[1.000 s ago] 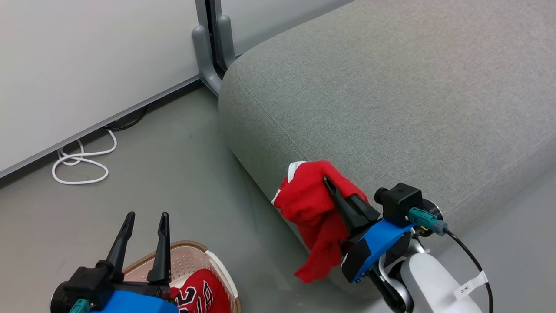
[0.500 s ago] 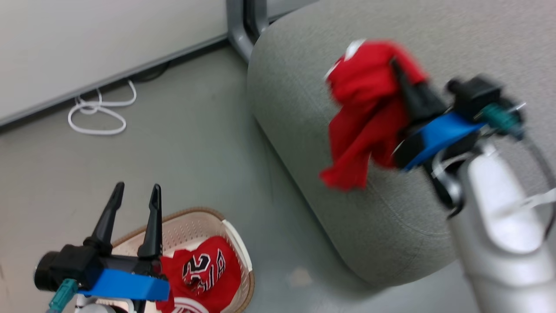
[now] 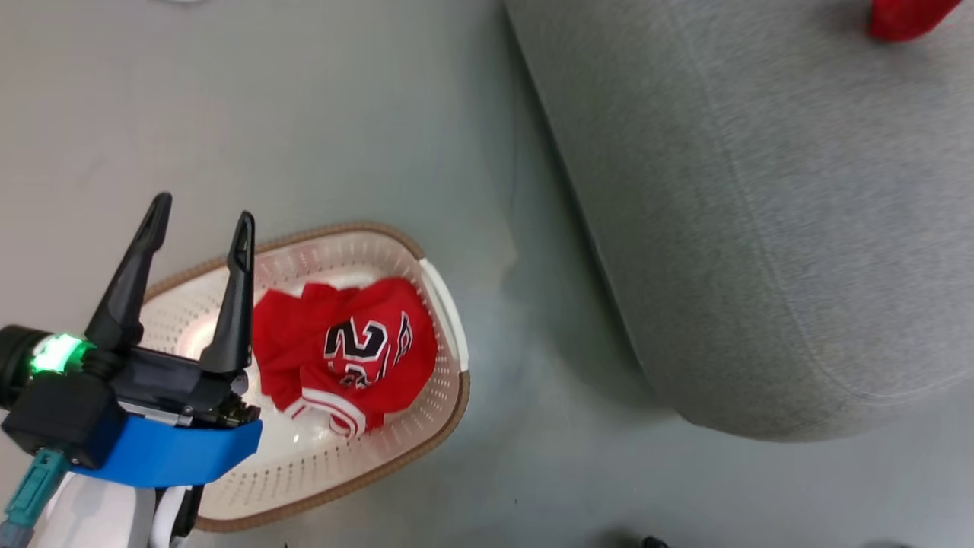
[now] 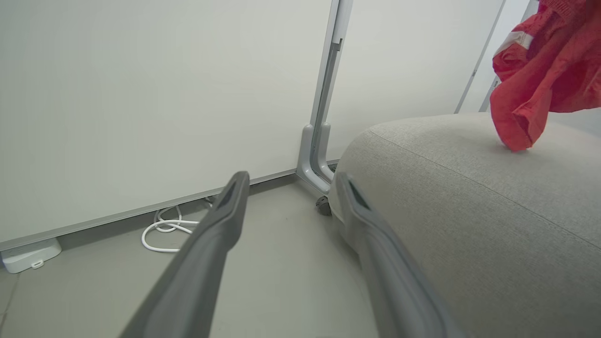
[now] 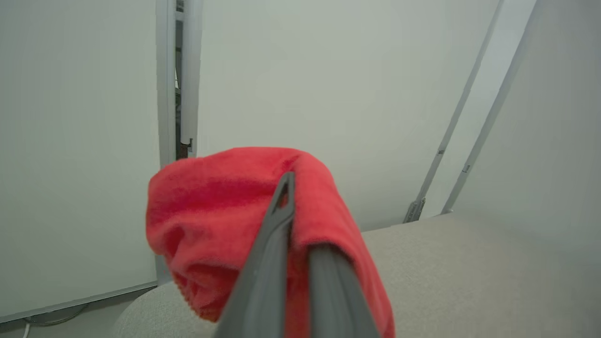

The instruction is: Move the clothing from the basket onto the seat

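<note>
the left gripper [image 3: 203, 209] hovers over the left part of the basket [image 3: 456, 396], its two fingers spread apart and holding nothing. one red jersey [image 3: 358, 342] lies inside the basket, toward its right wall. a strip of bare floor [image 3: 517, 320] separates the basket rim from the rounded left edge of the seat [image 3: 761, 228]. the right gripper [image 5: 296, 220] is closed on the second red garment [image 5: 225, 206], which hangs above the seat top, inside its edge; i cannot tell if its low tip touches the fabric.
</note>
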